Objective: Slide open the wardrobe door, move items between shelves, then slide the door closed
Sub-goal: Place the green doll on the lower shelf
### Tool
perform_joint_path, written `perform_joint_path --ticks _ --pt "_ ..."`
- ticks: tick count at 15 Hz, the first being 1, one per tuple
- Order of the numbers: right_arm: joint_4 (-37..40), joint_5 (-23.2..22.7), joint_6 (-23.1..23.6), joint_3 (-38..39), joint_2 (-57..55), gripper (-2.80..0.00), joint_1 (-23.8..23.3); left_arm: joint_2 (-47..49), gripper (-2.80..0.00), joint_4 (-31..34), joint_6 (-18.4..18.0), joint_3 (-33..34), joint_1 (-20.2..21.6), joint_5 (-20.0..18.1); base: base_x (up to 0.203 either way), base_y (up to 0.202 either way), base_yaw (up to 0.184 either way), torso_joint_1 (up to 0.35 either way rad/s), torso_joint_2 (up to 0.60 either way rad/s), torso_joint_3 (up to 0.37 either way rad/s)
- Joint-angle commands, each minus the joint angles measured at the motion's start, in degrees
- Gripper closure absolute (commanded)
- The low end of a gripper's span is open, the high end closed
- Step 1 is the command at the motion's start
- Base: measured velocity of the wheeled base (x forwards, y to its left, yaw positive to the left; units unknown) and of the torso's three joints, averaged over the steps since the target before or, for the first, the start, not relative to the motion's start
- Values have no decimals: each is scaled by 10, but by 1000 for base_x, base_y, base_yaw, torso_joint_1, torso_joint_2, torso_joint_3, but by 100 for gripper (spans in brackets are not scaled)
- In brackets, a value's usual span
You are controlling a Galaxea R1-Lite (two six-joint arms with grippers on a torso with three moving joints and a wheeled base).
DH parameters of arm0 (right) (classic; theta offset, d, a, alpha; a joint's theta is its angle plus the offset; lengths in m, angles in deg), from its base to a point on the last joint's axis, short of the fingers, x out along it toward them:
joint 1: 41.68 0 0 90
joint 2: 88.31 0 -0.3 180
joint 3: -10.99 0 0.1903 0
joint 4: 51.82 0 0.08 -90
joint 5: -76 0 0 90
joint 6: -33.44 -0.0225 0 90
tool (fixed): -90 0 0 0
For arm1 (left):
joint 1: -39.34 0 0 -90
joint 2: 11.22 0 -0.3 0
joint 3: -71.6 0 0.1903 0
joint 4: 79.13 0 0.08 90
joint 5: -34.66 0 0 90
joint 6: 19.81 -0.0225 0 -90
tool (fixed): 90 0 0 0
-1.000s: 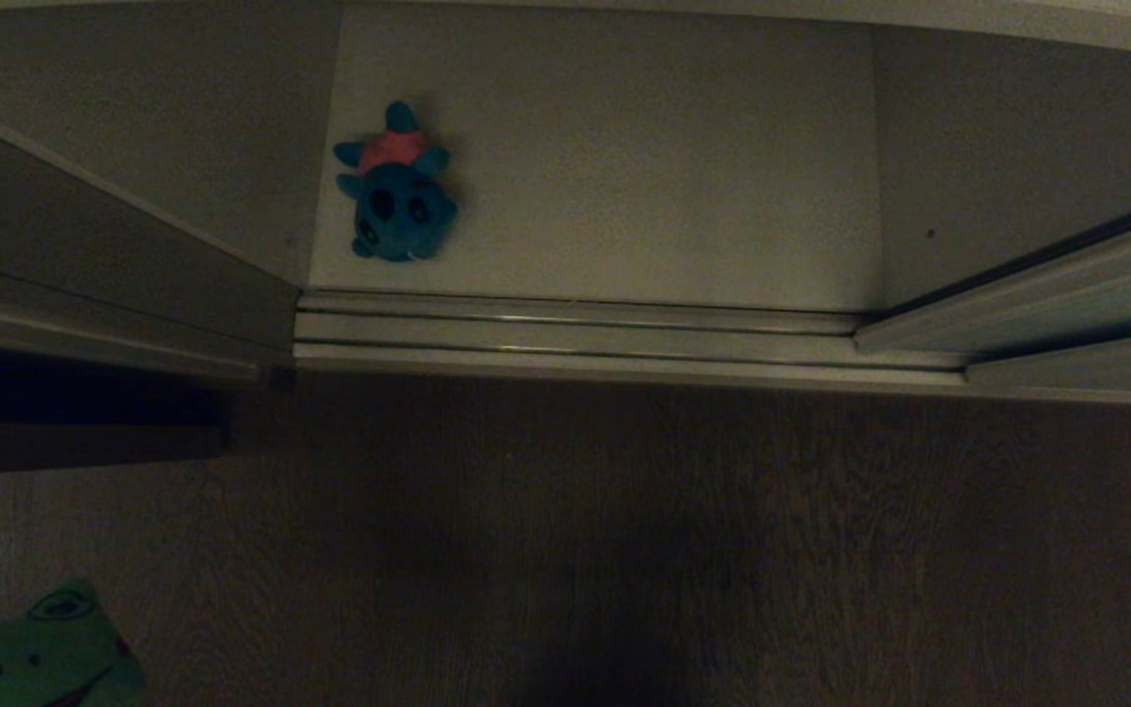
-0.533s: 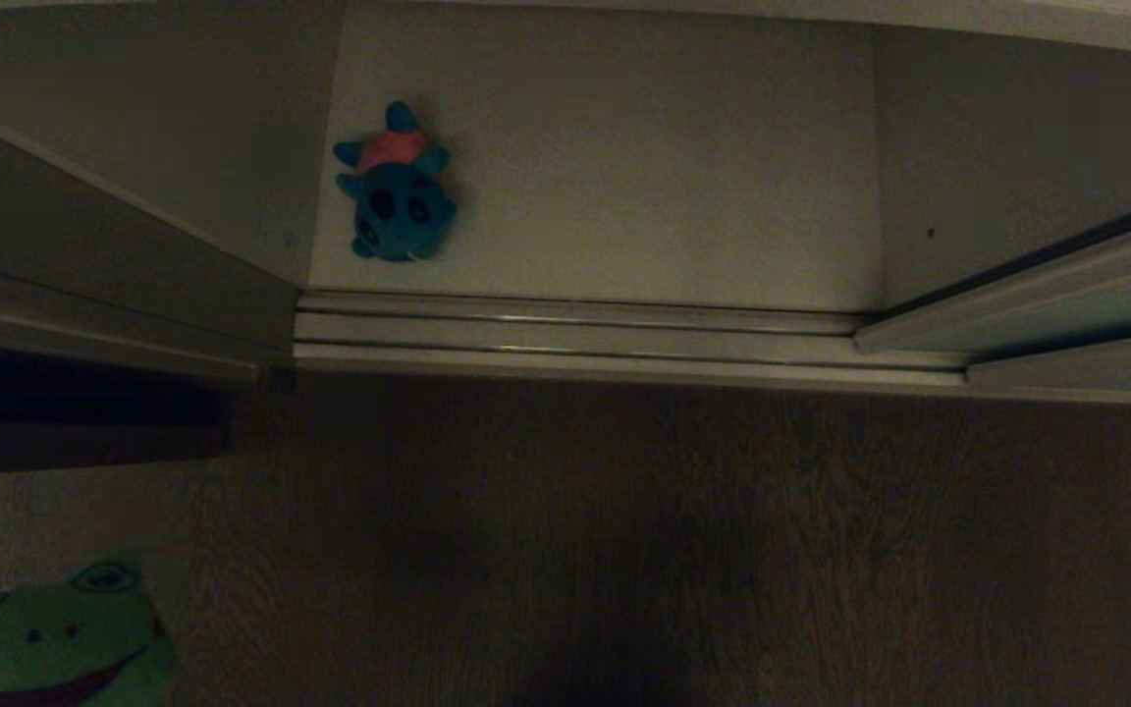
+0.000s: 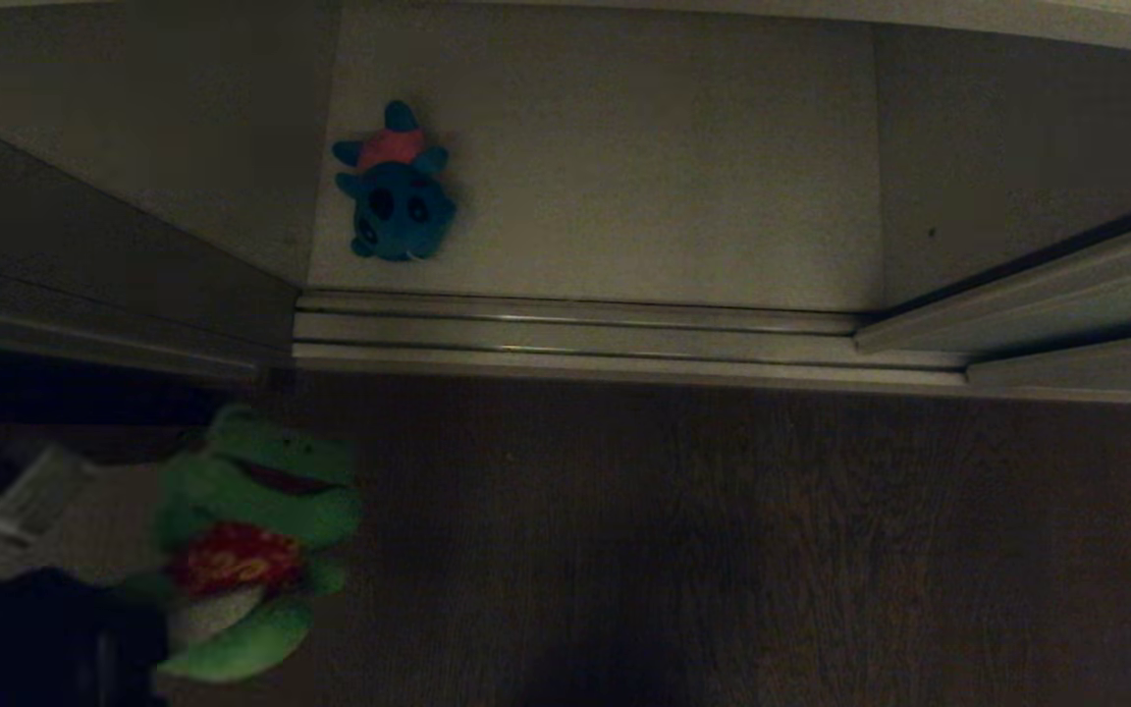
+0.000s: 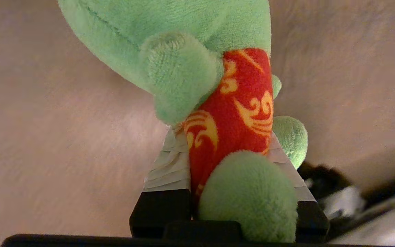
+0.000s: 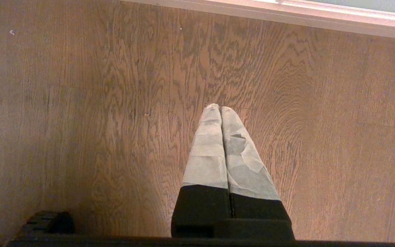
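L gripper sits low at the left of the head view, over the dark wood floor, jaws clamped on the green frog; the wrist view shows the taped fingers either side of its red chest patch w/ yellow swirls, frog's head pointing away from the wrist. Up and to the right, the teal-blue creature w/ pink back lies on the white shelf inside the wardrobe, near its left wall, face toward the ribbed floor track, not touching it. Opening is clear across the middle. Far right, the sliding wardrobe door is pushed aside, its edge angling off-frame. R gripper hangs over bare floor, fingers pressed together, holding nothing, well apart from both toys.
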Motion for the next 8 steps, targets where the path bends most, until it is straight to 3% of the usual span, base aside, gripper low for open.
perform_joint_path --ticks 1,5,8 --pt "0 0 0 0 2 0 1 203 0 -56 9 -68 -35 -3 0 0 0 0 0 0" --pt "0 0 0 0 2 0 0 391 0 -143 54 -254 -110 16 0 0 0 0 0 0" --pt "0 0 0 0 2 0 0 484 0 -202 96 -381 -147 54 0 0 0 0 0 0"
